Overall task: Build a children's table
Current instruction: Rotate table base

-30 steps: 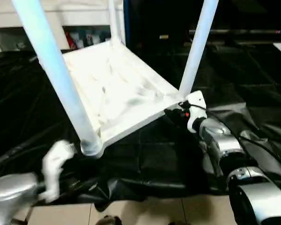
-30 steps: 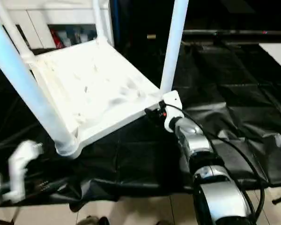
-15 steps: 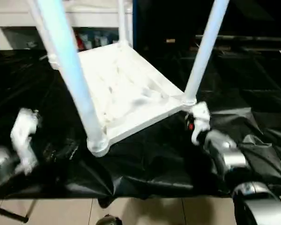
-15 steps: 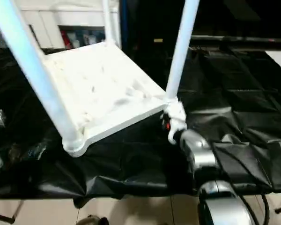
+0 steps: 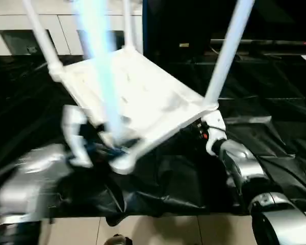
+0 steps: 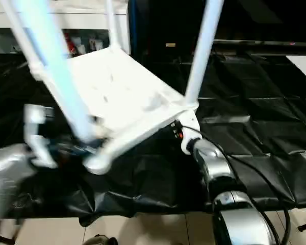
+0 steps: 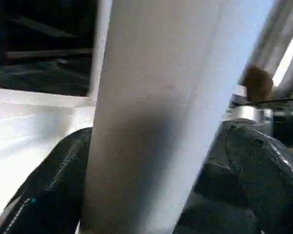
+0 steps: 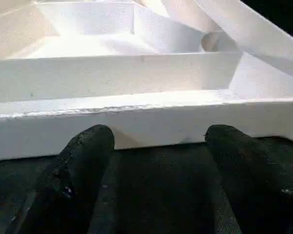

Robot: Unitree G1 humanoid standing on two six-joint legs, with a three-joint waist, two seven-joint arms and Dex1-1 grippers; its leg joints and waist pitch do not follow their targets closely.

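On the worktop (image 5: 275,102), my left fingers (image 7: 263,161) gape around the near leg (image 5: 99,66); right fingers (image 8: 83,165) open at the tabletop (image 5: 143,97) edge. Next, grip that leg.

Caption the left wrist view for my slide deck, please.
Open left gripper straddling a white table leg, one black finger either side.

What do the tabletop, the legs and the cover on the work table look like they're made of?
Tabletop: likely moulded plastic, matt white, with thin ribs on its underside. Legs: smooth white tubes, probably plastic too. Cover: thin black sheet, glossy and creased, probably plastic film or coated fabric.
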